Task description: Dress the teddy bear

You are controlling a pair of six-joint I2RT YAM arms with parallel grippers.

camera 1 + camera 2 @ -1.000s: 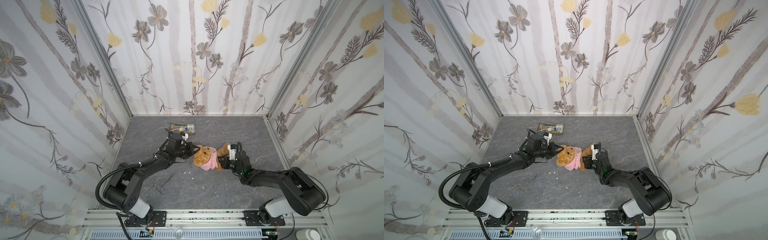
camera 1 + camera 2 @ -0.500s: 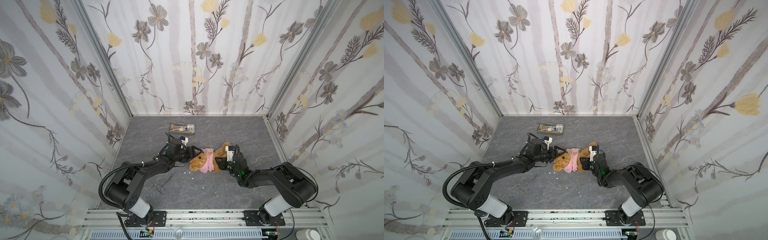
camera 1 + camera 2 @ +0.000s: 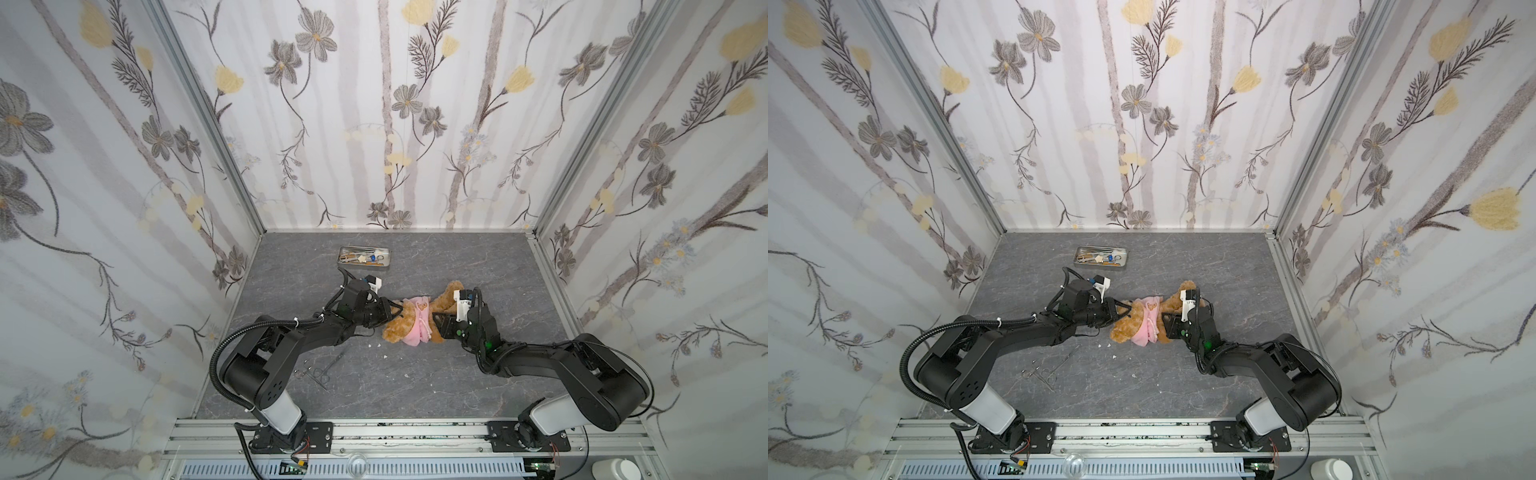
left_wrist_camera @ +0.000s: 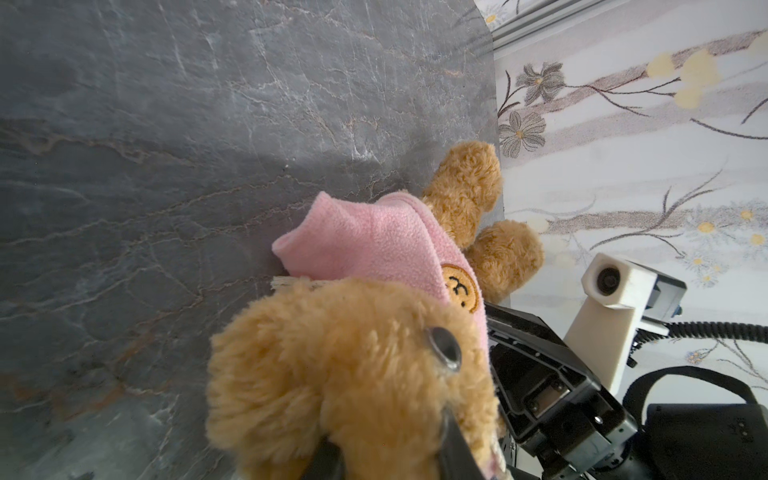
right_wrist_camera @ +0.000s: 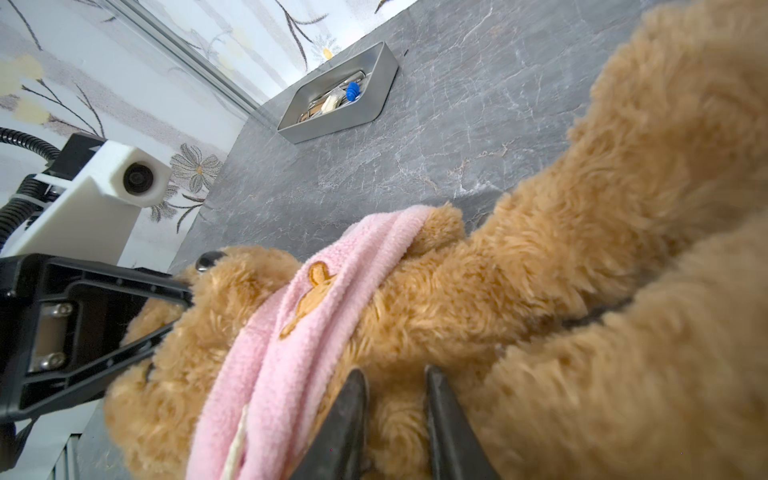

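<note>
Teddy bear (image 3: 395, 330) at mid-table (image 3: 415, 399), its head swung nearer than a second ago. The long axis runs diagonally, with the head near-left and the legs far-right. A pink shirt (image 3: 417, 326) is bunched round the chest. The left gripper (image 3: 390, 312) is pinched closed on the head fur. The right gripper (image 5: 395, 372), slightly parted, presses the belly.
</note>
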